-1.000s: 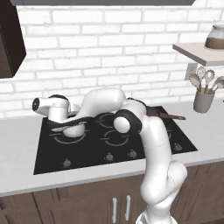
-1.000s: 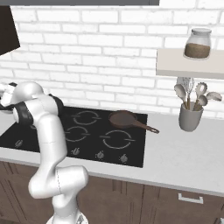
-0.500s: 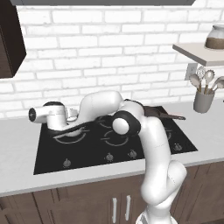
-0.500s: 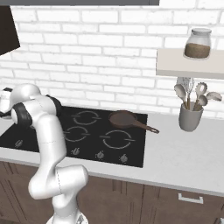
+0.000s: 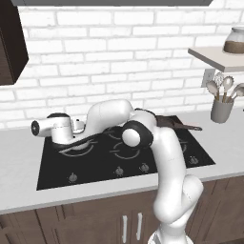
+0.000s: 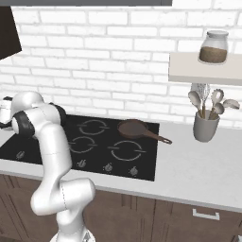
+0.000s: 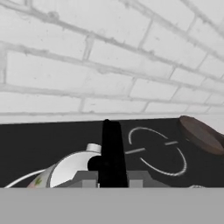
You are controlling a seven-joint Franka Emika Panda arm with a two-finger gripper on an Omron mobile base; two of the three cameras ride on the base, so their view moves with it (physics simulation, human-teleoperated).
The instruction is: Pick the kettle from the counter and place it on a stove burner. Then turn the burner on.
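The small silvery-white kettle shows at the bottom left of the hand view, its dark handle between the fingers. My gripper is shut on it at the top. From the left base camera, the kettle and my gripper hang low over the left rear part of the black cooktop. I cannot tell whether the kettle touches the glass. A grey stove burner ring with tick lines lies just right of the kettle. Light grey counter lies left of the cooktop.
A dark brown frying pan sits on the cooktop's rear right, handle pointing right. Knobs line the cooktop's front edge. A grey utensil holder stands on the counter at right, under a shelf with a jar. The brick wall is close behind.
My hand has sunk lower toward the cooktop with the kettle in it, drifting slightly left. The pan has not moved.
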